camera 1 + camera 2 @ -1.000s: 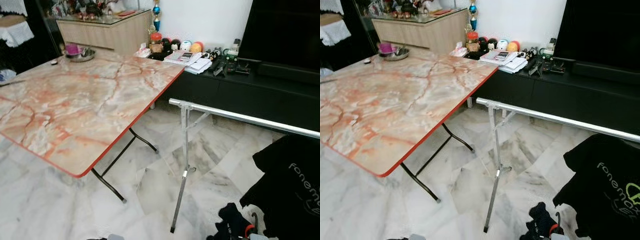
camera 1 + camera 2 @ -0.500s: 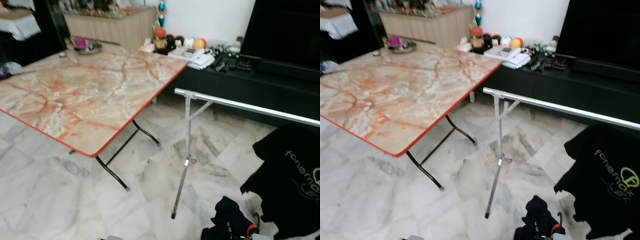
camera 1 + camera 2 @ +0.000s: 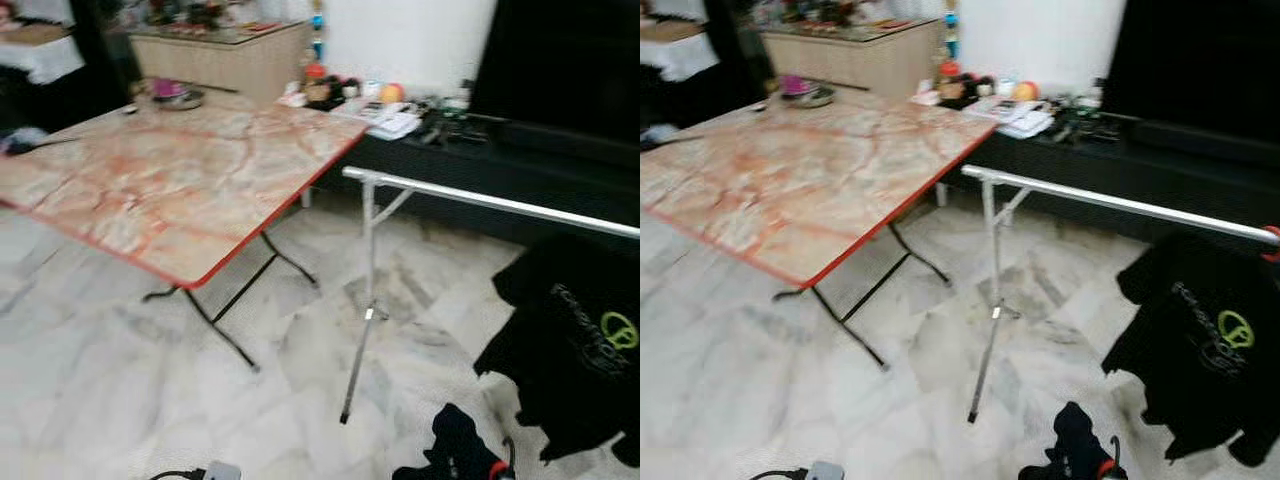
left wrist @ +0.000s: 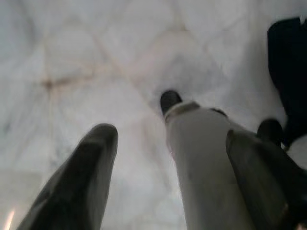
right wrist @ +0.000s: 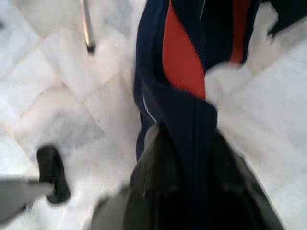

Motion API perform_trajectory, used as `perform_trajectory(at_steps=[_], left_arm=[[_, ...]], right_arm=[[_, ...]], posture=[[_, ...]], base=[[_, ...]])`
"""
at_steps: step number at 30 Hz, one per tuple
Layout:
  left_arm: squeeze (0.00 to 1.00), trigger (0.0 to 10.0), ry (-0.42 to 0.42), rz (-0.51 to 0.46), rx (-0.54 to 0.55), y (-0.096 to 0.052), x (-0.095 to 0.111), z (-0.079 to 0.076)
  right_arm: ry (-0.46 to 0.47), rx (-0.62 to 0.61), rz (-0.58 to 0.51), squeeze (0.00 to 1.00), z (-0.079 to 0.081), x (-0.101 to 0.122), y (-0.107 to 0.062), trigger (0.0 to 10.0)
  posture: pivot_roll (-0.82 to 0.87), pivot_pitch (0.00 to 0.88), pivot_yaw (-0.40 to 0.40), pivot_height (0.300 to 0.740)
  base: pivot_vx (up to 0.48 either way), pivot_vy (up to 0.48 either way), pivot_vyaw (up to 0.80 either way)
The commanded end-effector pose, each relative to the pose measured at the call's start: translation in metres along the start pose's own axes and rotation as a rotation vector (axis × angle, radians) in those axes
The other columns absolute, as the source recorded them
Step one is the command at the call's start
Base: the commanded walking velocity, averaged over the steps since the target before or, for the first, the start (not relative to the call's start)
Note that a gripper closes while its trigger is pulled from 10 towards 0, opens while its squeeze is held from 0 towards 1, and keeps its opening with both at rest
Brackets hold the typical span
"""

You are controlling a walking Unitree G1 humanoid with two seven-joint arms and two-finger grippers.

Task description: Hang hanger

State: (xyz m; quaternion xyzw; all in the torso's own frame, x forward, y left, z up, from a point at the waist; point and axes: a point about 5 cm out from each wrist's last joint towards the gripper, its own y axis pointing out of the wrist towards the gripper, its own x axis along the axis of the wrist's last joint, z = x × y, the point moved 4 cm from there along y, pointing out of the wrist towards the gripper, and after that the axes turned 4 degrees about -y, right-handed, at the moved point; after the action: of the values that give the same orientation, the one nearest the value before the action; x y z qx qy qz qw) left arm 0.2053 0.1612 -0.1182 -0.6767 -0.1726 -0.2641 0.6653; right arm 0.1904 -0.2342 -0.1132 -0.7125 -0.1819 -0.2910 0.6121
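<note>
Nearest, the right pincer is clamped on a navy-and-red garment, soft and limp, likely slipping unless pinched near its hanger hook. Beside it, the left pincer hangs apart. Farther off, the rail carries a black shirt.

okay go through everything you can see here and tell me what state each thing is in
Right gripper: shut on dark garment with a red stripe.
Left gripper: open, holding nothing.
Black T-shirt: hanging from the rail.
Clothes rail: standing.
Folding table: unfolded, upright.
</note>
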Motion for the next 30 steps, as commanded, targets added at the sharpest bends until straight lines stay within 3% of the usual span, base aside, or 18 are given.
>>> perform_trajectory(at_steps=[1,4,6,8,14,30], left_arm=[[0.0,10.0,0.008,0.061,0.0,-0.003,-0.017,0.001],[0.0,10.0,0.008,0.062,0.001,-0.003,-0.018,0.001],[0.0,10.0,0.008,0.063,0.001,-0.003,-0.018,0.001],[0.0,10.0,0.007,0.064,0.002,-0.003,-0.019,0.002],[0.0,10.0,0.006,0.065,0.004,-0.003,-0.019,0.001],[0.0,10.0,-0.003,0.07,0.016,-0.003,-0.02,0.003]], right_arm=[[0.032,-0.026,-0.08,0.0,-0.004,0.016,0.001,10.0],[0.087,-0.032,-0.218,0.0,-0.01,0.048,0.002,10.0],[0.088,-0.03,-0.25,0.0,-0.01,0.056,0.002,10.0],[0.075,-0.005,-0.395,0.0,-0.008,0.095,0.001,10.0],[0.059,0.006,-0.518,0.0,-0.008,0.131,-0.004,10.0],[0.069,0.007,-0.505,0.0,0.003,0.118,-0.004,10.0]], posture=[[0.11,0.058,-0.001,0.74],[0.11,0.059,-0.002,0.74],[0.11,0.059,-0.002,0.74],[0.11,0.061,-0.005,0.74],[0.1,0.061,-0.008,0.74],[0.1,0.064,-0.007,0.74]], base=[[-0.247,0.0,0.0],[-0.245,0.0,0.0],[-0.246,0.0,0.0],[-0.246,0.0,0.0],[-0.161,0.0,0.0],[0.0,0.0,0.0]])
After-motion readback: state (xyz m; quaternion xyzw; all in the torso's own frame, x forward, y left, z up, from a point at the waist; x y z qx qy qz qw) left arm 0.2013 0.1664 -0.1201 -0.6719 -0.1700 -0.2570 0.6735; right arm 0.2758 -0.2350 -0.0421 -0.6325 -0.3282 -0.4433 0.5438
